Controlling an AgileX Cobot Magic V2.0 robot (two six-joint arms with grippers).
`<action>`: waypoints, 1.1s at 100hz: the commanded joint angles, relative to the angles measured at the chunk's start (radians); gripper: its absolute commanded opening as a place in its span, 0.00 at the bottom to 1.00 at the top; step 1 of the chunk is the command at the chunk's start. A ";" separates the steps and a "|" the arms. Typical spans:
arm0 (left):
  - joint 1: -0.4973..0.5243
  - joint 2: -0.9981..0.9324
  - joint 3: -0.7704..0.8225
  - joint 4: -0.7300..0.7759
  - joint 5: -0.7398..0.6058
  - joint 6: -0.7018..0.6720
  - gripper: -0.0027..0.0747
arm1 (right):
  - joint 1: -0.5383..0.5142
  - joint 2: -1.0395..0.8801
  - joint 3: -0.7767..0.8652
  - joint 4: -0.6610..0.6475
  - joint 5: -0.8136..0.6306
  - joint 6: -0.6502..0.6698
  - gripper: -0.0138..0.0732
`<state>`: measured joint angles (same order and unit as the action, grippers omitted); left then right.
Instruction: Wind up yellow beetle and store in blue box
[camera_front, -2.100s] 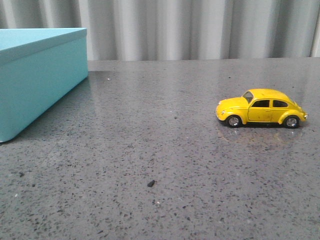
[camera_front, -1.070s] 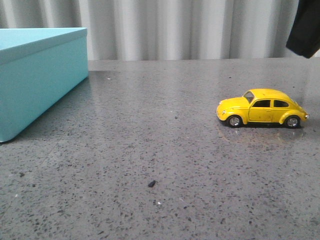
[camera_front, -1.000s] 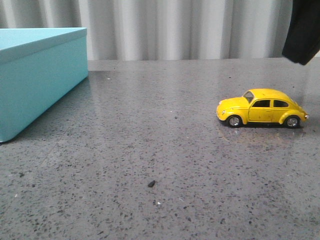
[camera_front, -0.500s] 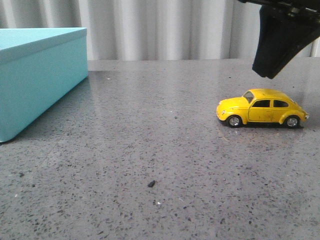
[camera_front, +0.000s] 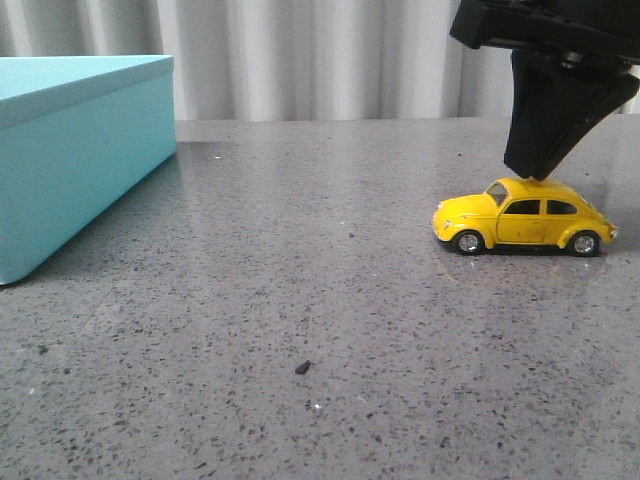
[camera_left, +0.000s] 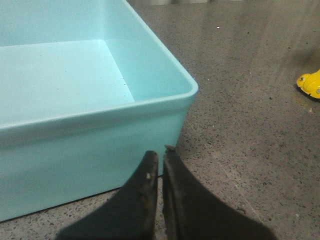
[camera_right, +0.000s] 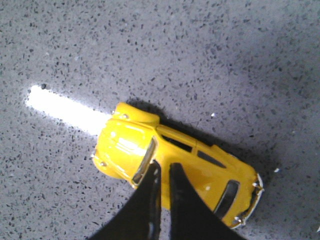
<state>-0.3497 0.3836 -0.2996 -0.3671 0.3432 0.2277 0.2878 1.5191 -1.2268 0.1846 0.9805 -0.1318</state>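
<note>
The yellow beetle stands on its four wheels on the right part of the grey table, well apart from the blue box at the left. The right gripper hangs directly over the roof of the car, with its tip just at the roof. In the right wrist view its jaws are nearly together, with only a thin gap, and they hold nothing. I think they must open before they can take the car by its sides. The left gripper waits beside the box, its jaws also almost together and empty. The box is open on top, probably so the car can go in later.
</note>
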 joint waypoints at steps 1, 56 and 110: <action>-0.008 0.013 -0.038 -0.010 -0.065 0.001 0.01 | 0.001 -0.022 -0.033 -0.007 -0.030 0.001 0.11; -0.008 0.013 -0.038 -0.010 -0.065 0.001 0.01 | 0.001 0.026 -0.033 -0.044 0.017 0.003 0.11; -0.008 0.013 -0.038 -0.010 -0.065 0.001 0.01 | -0.001 0.026 -0.033 -0.120 0.066 0.047 0.11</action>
<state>-0.3497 0.3836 -0.2996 -0.3671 0.3432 0.2284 0.2878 1.5595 -1.2494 0.1260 0.9853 -0.1151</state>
